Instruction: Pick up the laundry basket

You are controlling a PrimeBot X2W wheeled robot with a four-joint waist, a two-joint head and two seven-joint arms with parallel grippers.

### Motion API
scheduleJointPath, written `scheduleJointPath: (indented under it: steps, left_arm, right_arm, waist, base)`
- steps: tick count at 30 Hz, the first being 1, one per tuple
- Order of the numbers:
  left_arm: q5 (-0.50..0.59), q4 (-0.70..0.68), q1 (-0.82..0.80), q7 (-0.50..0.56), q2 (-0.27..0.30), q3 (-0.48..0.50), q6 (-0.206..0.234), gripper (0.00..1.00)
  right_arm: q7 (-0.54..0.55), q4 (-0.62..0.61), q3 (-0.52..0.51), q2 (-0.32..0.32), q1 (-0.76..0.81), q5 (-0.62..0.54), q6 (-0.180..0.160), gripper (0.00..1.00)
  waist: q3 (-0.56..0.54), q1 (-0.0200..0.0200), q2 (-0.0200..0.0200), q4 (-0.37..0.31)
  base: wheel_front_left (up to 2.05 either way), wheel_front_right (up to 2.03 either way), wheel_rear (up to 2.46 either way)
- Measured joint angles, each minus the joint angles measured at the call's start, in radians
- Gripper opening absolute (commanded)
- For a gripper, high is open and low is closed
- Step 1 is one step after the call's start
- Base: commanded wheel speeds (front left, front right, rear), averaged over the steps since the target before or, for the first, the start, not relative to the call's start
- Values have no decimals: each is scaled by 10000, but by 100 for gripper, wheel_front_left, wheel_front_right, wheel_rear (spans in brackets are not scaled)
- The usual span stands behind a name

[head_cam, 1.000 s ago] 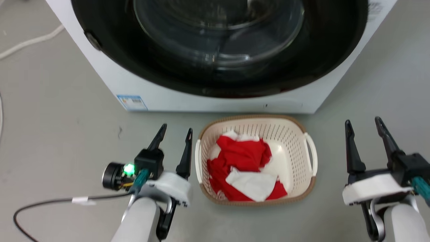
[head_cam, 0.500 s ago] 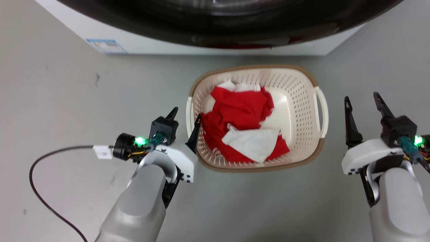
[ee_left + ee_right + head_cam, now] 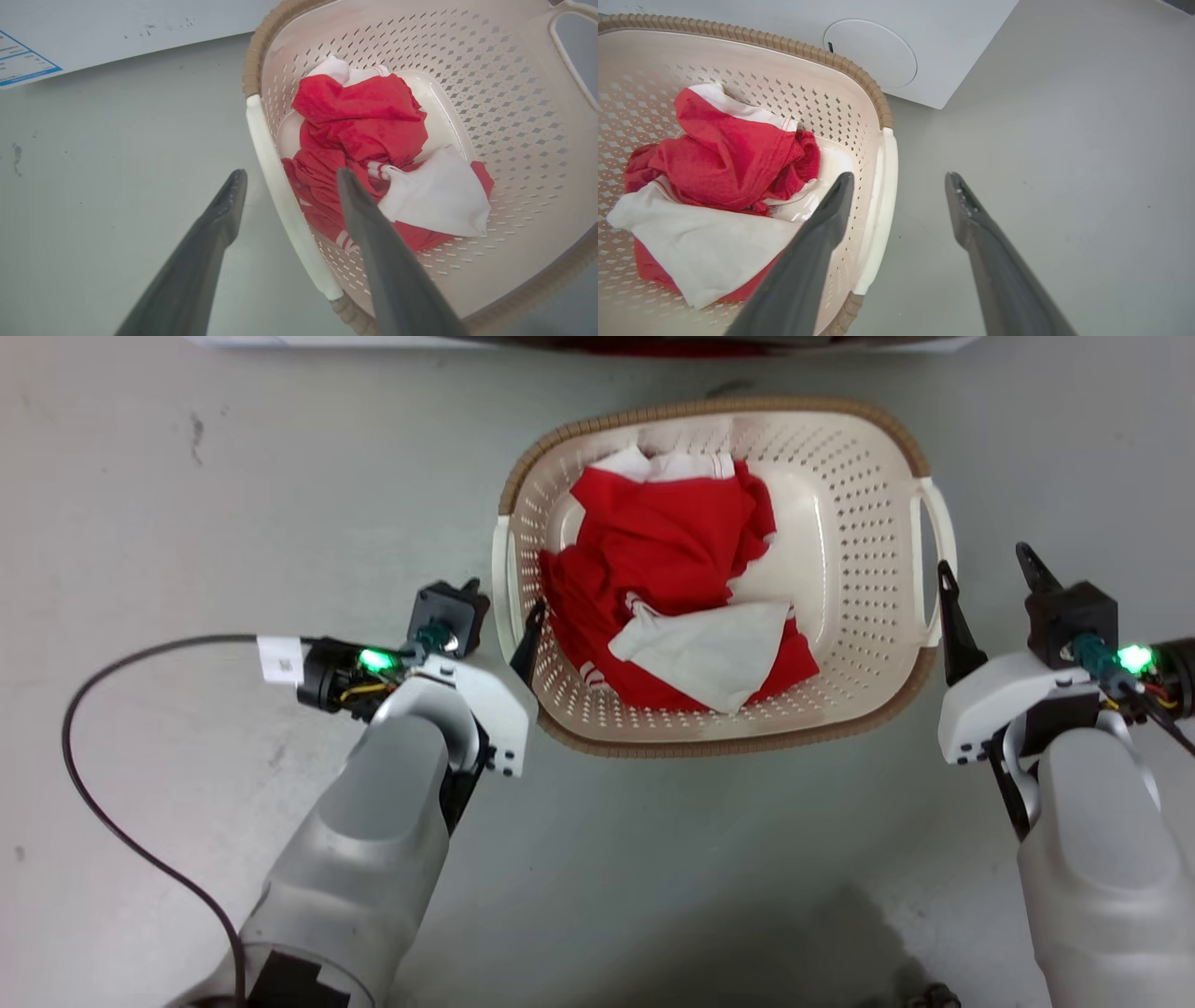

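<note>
I saw the laundry basket (image 3: pixel 868 523) standing on the grey floor (image 3: pixel 187 476) just in front of the washing machine (image 3: pixel 924 46). It was cream with perforated walls and a brown woven-look rim. Inside lay a crumpled red garment (image 3: pixel 663 541) with a white cloth (image 3: pixel 709 653) on top. The left gripper (image 3: pixel 292 171) had its fingers spread either side of the white left handle (image 3: pixel 275 186), holding nothing. The right gripper (image 3: pixel 900 175) stood likewise apart about the right handle (image 3: pixel 882 186), empty.

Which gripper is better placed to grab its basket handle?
Left gripper, slightly: its open fingers straddle the left handle, one inside the laundry basket. The right gripper's inner finger overlies the right handle.
</note>
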Motion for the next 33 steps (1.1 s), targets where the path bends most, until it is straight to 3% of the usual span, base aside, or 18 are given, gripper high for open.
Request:
scheduleJointPath:
  steps: [22,23,24,25,26,33]
  left_arm:
    - [-516,1072,-1429,-12,-15,-443,-23,100]
    - [-543,1108,-1438,-13,-17,-483,-23,100]
    - [-569,1152,-1466,-13,-21,-543,-25,49]
    - [-585,1179,-1502,-13,-23,-585,-25,8]
    - [-614,1212,-1523,-13,-29,-621,-56,0]
    - [-957,1425,-1569,6,-54,-899,-79,0]
  right_arm:
    - [0,2702,-372,-121,-2107,-1099,0,100]
    - [0,2755,-395,-121,-2165,-1127,0,36]
    - [0,2727,-401,-119,-2188,-1145,0,0]
    - [0,2742,-414,-119,-2225,-1179,0,0]
    - [0,2800,-424,-119,-2270,-1193,0,0]
    - [-2,3055,-445,75,-2304,-1269,12,0]
  waist:
    - [1482,-1,0,85]
    - [1503,-1,0,85]
    - [1522,-1,0,87]
    - [1538,-1,0,90]
    - [1547,-1,0,94]
    - [1359,-1,0,103]
  base:
    - [0,0,0]
    - [0,0,0]
    - [0,0,0]
    - [0,0,0]
    - [0,0,0]
    - [0,0,0]
